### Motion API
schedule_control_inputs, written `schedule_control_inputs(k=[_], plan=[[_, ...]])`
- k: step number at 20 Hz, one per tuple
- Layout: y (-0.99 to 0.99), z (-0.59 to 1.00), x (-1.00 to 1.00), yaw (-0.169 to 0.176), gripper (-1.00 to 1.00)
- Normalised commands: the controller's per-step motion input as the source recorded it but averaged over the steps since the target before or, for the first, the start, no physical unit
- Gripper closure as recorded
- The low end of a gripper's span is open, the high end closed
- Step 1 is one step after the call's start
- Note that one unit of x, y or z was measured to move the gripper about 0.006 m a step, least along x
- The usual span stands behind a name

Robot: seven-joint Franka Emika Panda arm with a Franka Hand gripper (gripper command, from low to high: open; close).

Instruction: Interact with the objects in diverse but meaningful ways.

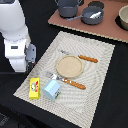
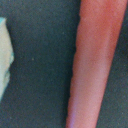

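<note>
My gripper (image 1: 19,65) hangs from the white arm at the exterior view's left, over the dark table just off the placemat's (image 1: 100,75) edge. Its fingers cannot be made out. A yellow rectangular box (image 1: 34,88) and a pale blue carton (image 1: 51,89) stand side by side on the mat's near corner, below the gripper. The wrist view is a blurred close-up. It shows a long reddish-brown bar (image 2: 95,65) lying on a dark surface and a pale greenish edge (image 2: 4,55). No fingers show there.
A round tan plate (image 1: 69,65) sits mid-mat between an orange-handled knife (image 1: 82,58) and fork (image 1: 70,81). On the brown board (image 1: 107,27) behind stand a dark pot (image 1: 68,7), a grey pan (image 1: 92,15) and a bowl (image 1: 123,17).
</note>
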Motion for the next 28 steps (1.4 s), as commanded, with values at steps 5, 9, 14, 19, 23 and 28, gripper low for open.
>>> schedule_control_inputs(k=[5,9,14,19,23,28], plan=[[-0.08,-0.16,-0.07,0.017,1.0],[0.0,-0.02,0.0,0.009,1.0],[0.08,0.67,0.06,0.002,1.0],[0.38,1.0,0.21,0.066,1.0],[0.49,1.0,0.17,0.119,1.0],[0.46,1.0,0.69,0.077,1.0]])
